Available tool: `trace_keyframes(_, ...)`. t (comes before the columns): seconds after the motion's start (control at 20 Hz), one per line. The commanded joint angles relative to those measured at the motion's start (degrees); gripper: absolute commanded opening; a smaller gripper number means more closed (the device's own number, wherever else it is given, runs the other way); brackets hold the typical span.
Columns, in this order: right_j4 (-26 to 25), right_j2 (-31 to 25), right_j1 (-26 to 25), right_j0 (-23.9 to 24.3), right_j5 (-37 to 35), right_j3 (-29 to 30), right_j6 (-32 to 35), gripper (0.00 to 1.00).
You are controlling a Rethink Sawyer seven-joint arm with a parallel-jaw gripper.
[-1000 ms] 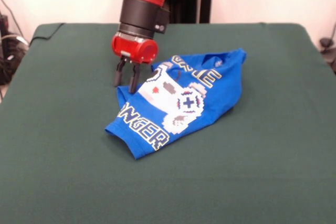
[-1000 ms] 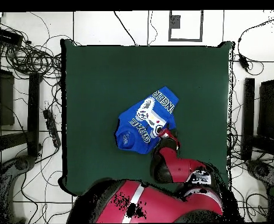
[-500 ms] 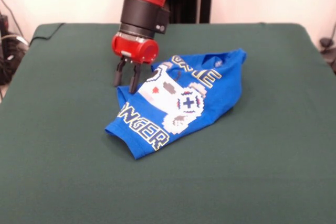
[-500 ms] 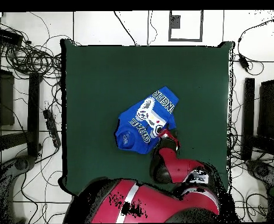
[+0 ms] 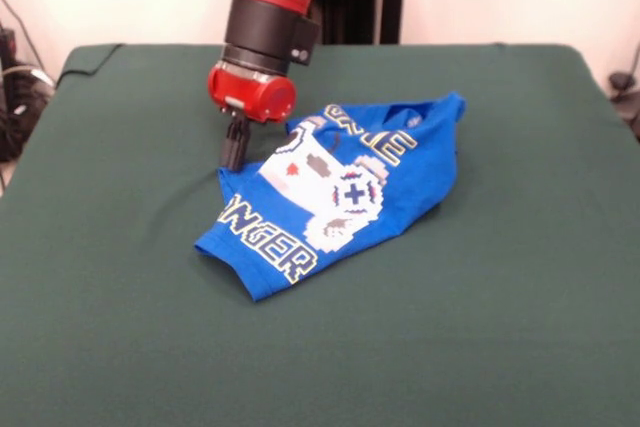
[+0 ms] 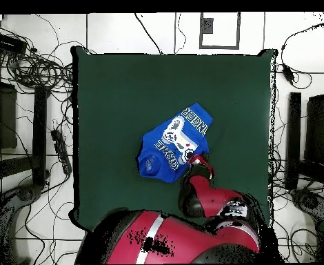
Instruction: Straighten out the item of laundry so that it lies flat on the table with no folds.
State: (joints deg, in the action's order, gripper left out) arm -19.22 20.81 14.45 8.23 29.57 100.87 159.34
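The item of laundry [image 5: 345, 192], a small bright blue T-shirt with a white-grey emblem and yellow-outlined white lettering, lies crumpled and folded over itself near the middle of the green table [image 5: 110, 307]. My gripper [image 5: 233, 159] comes down at the shirt's far left edge, its two dark fingers pressed together on the cloth there. In the overhead view the shirt [image 6: 170, 146] lies just above the red gripper head [image 6: 196, 165], which hides the fingertips. The table [image 6: 123, 90] is far larger than the shirt.
Cables and dark equipment [image 6: 34, 76] lie on the floor around the table in the overhead view. Green cloth surrounds the shirt on all sides.
The two fingers, apart before, have come together on the shirt's edge. The gripper and the whole shirt have shifted slightly left in the front view.
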Motion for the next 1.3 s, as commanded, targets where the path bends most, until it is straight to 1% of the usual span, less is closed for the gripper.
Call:
trace_keyframes(0.05, 1.0, -6.0, -4.4, -2.5, -8.0, -4.1, -0.3, 0.0)
trace_keyframes(0.25, 1.4, -5.9, -3.9, -2.0, -7.2, -3.6, 0.6, 0.0)
trace_keyframes(0.45, -1.0, -5.2, -1.3, -0.7, -8.6, -3.1, -0.5, 0.0)
trace_keyframes(0.55, -1.4, -3.7, 0.1, -0.8, -8.8, -2.9, -1.1, 0.0)
trace_keyframes(0.7, -0.8, 1.0, 4.7, -2.9, -8.9, -1.1, -1.9, 0.0)
trace_keyframes(0.75, -0.9, 1.8, 5.9, -3.3, -9.4, -0.7, -2.0, 0.0)
trace_keyframes(0.85, -0.2, 5.0, 8.3, -5.3, -9.7, 0.3, -2.5, 0.0)
trace_keyframes(0.9, 0.6, 7.1, 9.2, -6.7, -9.6, 0.6, -2.8, 0.0)
trace_keyframes(1.05, 0.3, 9.3, 10.5, -8.0, -10.3, 0.5, -2.8, 0.0)
trace_keyframes(1.15, -0.5, 9.6, 11.0, -7.9, -11.0, 0.2, -2.6, 0.0)
trace_keyframes(1.2, -1.9, 8.5, 11.7, -7.0, -11.8, 0.0, -2.5, 0.0)
trace_keyframes(1.3, -3.6, 5.4, 11.5, -5.5, -12.6, -0.2, -1.7, 0.0)
